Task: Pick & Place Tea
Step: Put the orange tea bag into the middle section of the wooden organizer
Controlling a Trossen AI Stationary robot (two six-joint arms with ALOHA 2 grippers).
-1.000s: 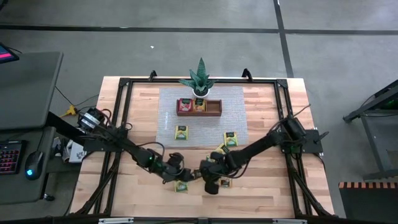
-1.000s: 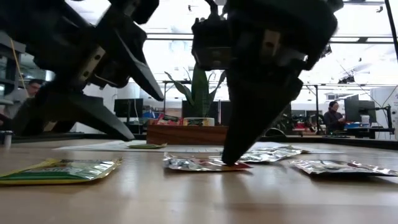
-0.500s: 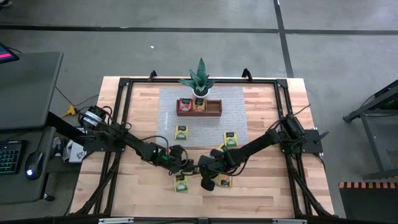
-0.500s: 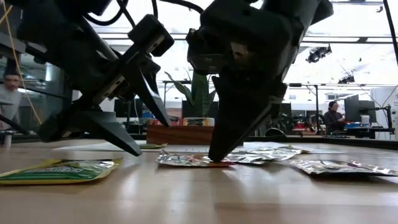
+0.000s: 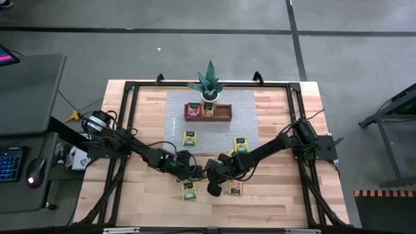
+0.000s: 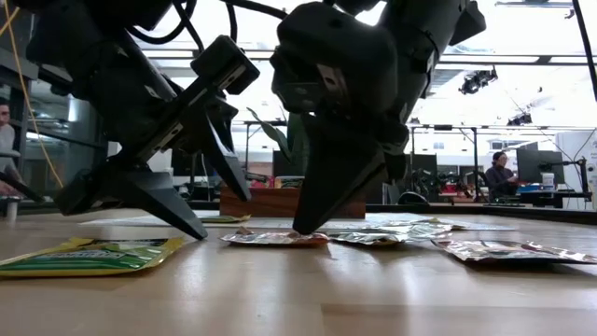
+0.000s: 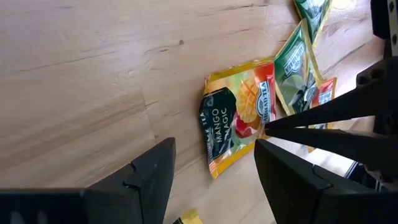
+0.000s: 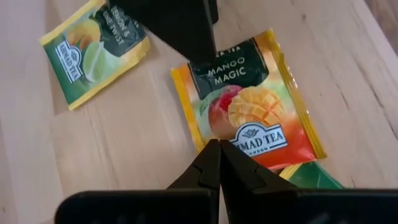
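A yellow-orange mango tea packet (image 8: 249, 112) lies flat on the wooden table between my two grippers; it also shows in the left wrist view (image 7: 239, 118) and the low view (image 6: 275, 239). My right gripper (image 8: 217, 149) is shut, with its tips on this packet. My left gripper (image 7: 214, 180) stands open just left of the packet (image 6: 224, 213), one dark finger (image 8: 180, 25) at the packet's far edge; I cannot tell whether it touches. In the high view both grippers meet at the table's near middle, left (image 5: 194, 173) and right (image 5: 208, 179). My right gripper presses its shut fingertips down on the mango packet near one edge (image 8: 214, 138), beside the printed label. The fingers slant down from the table's right side. The packet lies flat on the table under them (image 6: 300, 233).
A green lemon-lime packet (image 5: 188, 190) lies near the front, and an orange packet (image 5: 234, 188) to its right. Two more packets (image 5: 189, 138) (image 5: 240, 144) rest on the grey mat. The wooden tray (image 5: 224, 112) and the potted plant (image 5: 209, 81) stand at the back.
My right gripper has moved toward the table's left with its wrist rolling, and the mango packet under its tips has slid left along the table. My left gripper has swung toward the far edge, off the green packet, closing in on the mango packet.
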